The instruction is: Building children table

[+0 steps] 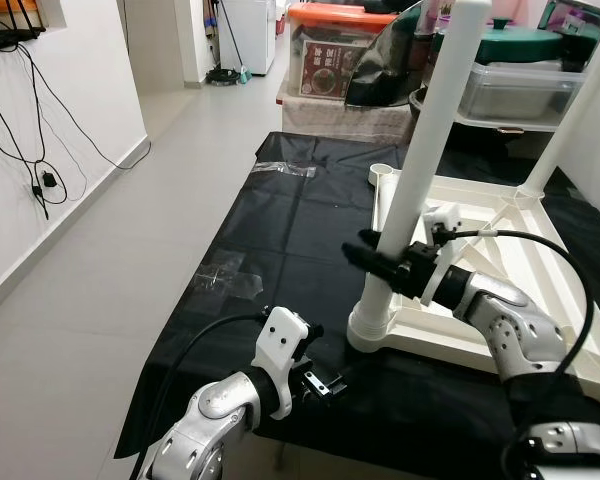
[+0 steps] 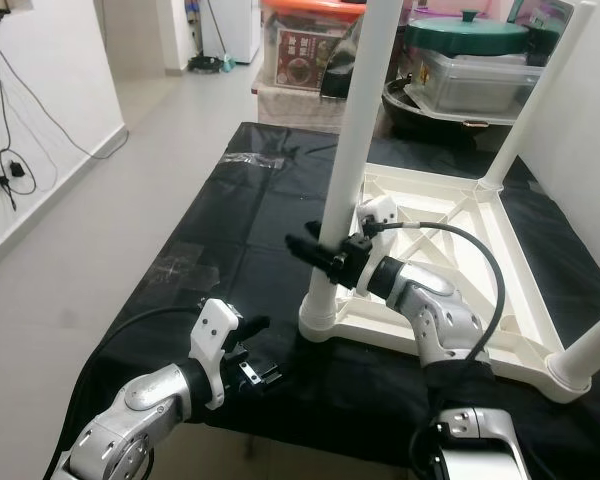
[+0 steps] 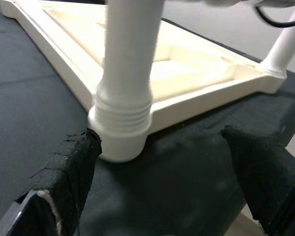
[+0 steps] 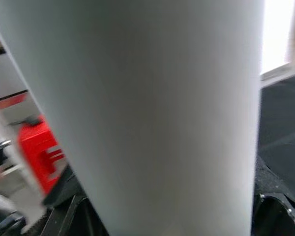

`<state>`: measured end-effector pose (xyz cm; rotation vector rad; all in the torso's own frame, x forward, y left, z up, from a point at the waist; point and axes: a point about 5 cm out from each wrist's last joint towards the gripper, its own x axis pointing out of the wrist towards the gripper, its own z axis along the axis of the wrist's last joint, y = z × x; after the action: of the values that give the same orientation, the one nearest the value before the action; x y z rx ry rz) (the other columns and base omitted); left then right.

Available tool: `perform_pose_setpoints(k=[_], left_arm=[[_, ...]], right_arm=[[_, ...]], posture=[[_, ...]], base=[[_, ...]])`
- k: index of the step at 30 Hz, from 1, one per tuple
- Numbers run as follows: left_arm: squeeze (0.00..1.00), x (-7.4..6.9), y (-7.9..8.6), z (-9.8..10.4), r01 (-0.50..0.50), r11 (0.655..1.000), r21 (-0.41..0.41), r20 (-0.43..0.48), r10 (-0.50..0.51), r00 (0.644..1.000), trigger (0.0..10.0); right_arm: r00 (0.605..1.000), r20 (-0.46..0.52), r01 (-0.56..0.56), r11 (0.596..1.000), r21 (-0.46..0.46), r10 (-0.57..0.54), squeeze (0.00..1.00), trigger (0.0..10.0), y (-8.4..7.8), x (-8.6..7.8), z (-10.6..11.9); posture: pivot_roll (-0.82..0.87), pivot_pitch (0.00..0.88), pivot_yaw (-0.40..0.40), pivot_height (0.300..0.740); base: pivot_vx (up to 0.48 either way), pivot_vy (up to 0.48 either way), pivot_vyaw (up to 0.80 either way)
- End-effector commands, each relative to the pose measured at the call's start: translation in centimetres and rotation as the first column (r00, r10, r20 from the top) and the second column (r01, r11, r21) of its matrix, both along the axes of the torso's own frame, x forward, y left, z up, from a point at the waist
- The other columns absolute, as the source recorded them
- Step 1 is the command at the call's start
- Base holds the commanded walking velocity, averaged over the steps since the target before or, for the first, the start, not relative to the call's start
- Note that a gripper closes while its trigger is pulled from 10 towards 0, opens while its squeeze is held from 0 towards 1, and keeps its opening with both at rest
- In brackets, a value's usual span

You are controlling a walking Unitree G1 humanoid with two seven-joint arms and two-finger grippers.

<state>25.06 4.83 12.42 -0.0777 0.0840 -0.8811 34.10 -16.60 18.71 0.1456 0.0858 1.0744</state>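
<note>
The upturned white table top (image 1: 500, 300) is lying on the black sheet (image 1: 280, 230) that is covering the work table, and the white leg (image 1: 420, 170) is standing upright in the socket at its near left corner. The leg's long axis is running straight up from the sheet. The right gripper (image 1: 380, 262) is clenching this leg low down, just above the threaded collar. The left gripper (image 3: 162, 162) is waiting released near the sheet's near edge, with the socket just beyond its fingertips (image 3: 71, 162). The right arm is nearer, so I judge that turning the leg belongs to it.
</note>
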Motion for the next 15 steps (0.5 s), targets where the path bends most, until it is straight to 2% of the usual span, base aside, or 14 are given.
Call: perform_pose_setpoints(k=[1,2,3,4,5,7,9,11,12,13,14,15], left_arm=[[0.00,-0.1,0.2,0.0,-0.012,1.000,-0.006,0.013,0.012,1.000,10.0],[0.00,-0.1,0.4,0.1,-0.021,1.000,-0.009,0.019,0.022,1.000,10.0],[0.00,0.0,0.5,0.1,-0.031,0.999,-0.010,0.023,0.031,0.999,10.0],[0.00,0.0,0.5,0.1,-0.031,0.999,-0.010,0.023,0.031,0.999,10.0],[0.00,0.0,0.5,0.1,-0.036,0.999,-0.010,0.024,0.036,0.999,10.0],[0.00,0.0,0.5,0.1,-0.038,0.999,-0.010,0.025,0.038,0.999,10.0],[0.00,0.0,0.5,0.0,-0.040,0.999,-0.009,0.026,0.040,0.999,10.0],[0.00,0.0,0.5,0.0,-0.040,0.999,-0.009,0.026,0.040,0.999,10.0],[0.00,0.1,0.6,0.0,-0.044,0.999,-0.009,0.026,0.044,0.999,10.0],[0.00,0.2,0.5,-0.1,-0.046,0.999,-0.008,0.026,0.046,0.999,10.0],[0.00,0.3,0.5,-0.2,-0.047,0.999,-0.008,0.026,0.047,0.999,10.0],[0.00,0.3,0.5,-0.2,-0.047,0.999,-0.008,0.026,0.047,0.999,10.0]], right_arm=[[0.996,-0.020,-0.090,0.996,-0.019,0.090,0.00,10.0,1.6,0.2,-0.6],[0.995,-0.024,-0.102,0.995,-0.023,0.101,0.00,4.7,1.8,0.4,-0.7],[0.994,-0.029,-0.108,0.994,-0.031,0.107,0.00,1.2,2.0,0.5,-0.8],[0.994,-0.029,-0.108,0.994,-0.031,0.107,0.00,1.2,2.0,0.5,-0.8],[0.993,-0.033,-0.113,0.993,-0.036,0.112,0.00,0.0,2.2,0.6,-1.0],[0.992,-0.034,-0.123,0.992,-0.034,0.122,0.00,0.0,2.4,0.5,-1.2],[0.999,-0.019,-0.037,0.999,-0.032,0.037,0.00,0.0,2.2,0.5,-1.4],[0.999,-0.019,-0.037,0.999,-0.032,0.037,0.00,0.0,2.2,0.5,-1.4],[0.998,0.007,0.057,0.998,-0.030,-0.057,0.00,0.0,1.9,0.5,-1.5],[0.982,0.042,0.187,0.982,-0.033,-0.186,0.00,0.0,1.2,0.4,-1.5],[0.962,0.066,0.267,0.963,-0.031,-0.264,0.00,0.0,0.7,0.4,-1.5],[0.962,0.066,0.267,0.963,-0.031,-0.264,0.00,0.0,0.7,0.4,-1.5]], posture=[[0.14,0.000,-0.099,0.740],[0.14,0.000,-0.101,0.740],[0.14,0.000,-0.101,0.740],[0.14,0.000,-0.101,0.740],[0.14,0.000,-0.101,0.740],[0.14,0.000,-0.099,0.740],[0.14,0.000,-0.100,0.740],[0.14,0.000,-0.100,0.740],[0.13,0.000,-0.093,0.740],[0.11,0.000,-0.082,0.740],[0.10,0.000,-0.079,0.740],[0.10,0.000,-0.079,0.740]], base=[[0.000,0.000,0.00],[0.000,0.000,0.00],[0.000,0.000,0.00],[0.000,0.000,0.00],[0.000,0.000,0.00],[0.000,0.000,0.00],[0.000,0.000,0.00],[0.000,0.000,0.00],[0.000,0.000,0.00],[0.000,0.000,0.00],[0.000,0.000,0.00],[0.000,0.000,0.00]])
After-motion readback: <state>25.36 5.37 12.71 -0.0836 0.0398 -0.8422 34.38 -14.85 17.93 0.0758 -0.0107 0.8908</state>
